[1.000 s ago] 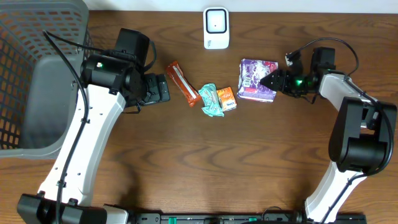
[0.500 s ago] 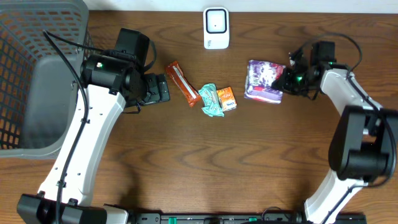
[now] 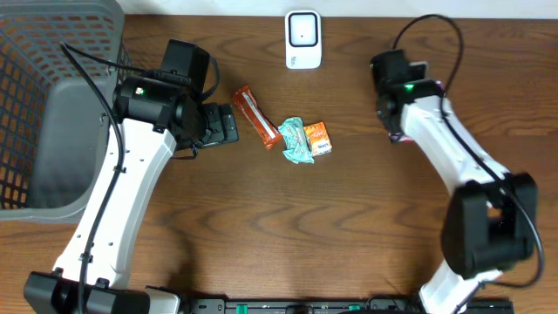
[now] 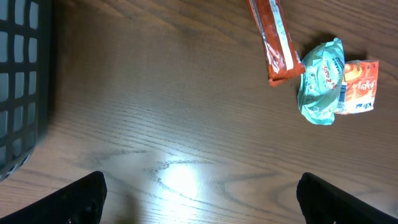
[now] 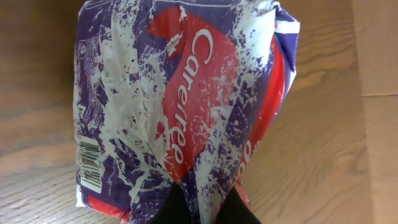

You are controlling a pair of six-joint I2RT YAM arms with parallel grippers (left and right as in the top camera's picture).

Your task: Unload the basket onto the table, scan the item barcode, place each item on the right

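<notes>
You are at a mock shop checkout laid out on a robot test bench. The wooden desk (image 3: 288,235) carries a white barcode scanner (image 3: 302,39) at its far edge, a grey plastic shopping basket (image 3: 26,78) at the left, and wrapped snacks (image 3: 296,140) in the middle. A purple packet (image 5: 180,99) bears a printed barcode (image 5: 91,163). The left arm (image 3: 120,192) and right arm (image 3: 453,153) flank the goods.

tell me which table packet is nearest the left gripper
The long red-orange bar wrapper; the teal packet and small orange packet lie farther from the left gripper.
</notes>
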